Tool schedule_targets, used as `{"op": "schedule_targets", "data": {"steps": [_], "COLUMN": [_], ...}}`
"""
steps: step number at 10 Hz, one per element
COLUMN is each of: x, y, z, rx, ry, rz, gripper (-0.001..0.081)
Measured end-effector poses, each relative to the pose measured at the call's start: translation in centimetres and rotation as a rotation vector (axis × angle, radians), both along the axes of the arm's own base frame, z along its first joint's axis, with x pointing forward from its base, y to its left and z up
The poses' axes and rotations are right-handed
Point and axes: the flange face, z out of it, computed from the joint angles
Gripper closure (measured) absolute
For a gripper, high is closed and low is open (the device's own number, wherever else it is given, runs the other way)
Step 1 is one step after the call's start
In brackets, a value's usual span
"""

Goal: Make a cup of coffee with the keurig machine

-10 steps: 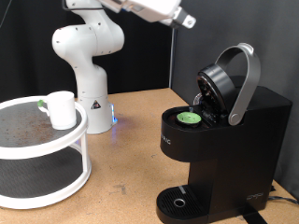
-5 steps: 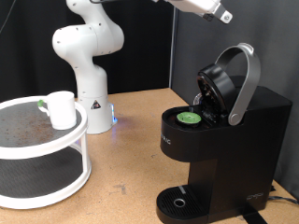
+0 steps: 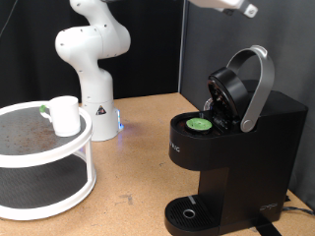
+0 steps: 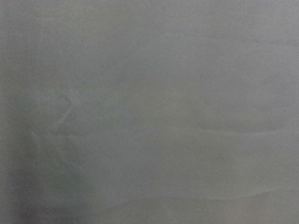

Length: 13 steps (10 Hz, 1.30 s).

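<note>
Gripper now higher above open keurig machine.

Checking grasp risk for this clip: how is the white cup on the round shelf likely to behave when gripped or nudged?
The cup looks small and plain, so probably light and easy to shove across the tray if nudged. It stands upright and taller than wide, so a high push might tip it. Its smooth white wall could be slippery for the fingers. The gripper is high above the keurig machine, nowhere near it.
</note>
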Motion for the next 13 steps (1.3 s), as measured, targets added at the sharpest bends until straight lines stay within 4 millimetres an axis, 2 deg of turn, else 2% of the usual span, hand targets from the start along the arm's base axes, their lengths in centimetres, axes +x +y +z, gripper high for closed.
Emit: {"op": "schedule_targets", "data": {"steps": [5, 8, 11, 13], "x": [0.8, 1.2, 1.2, 1.3], "y": [7.4, 11.0, 12.8, 13.1], "z": [0.5, 0.0, -1.1, -1.8], "rx": [-0.114, -0.154, -0.184, -0.189], "ry": [0.012, 0.031, 0.042, 0.052], "rz": [-0.004, 0.041, 0.069, 0.074], "gripper": [-0.0001, -0.0001, -0.0001, -0.0001]}}
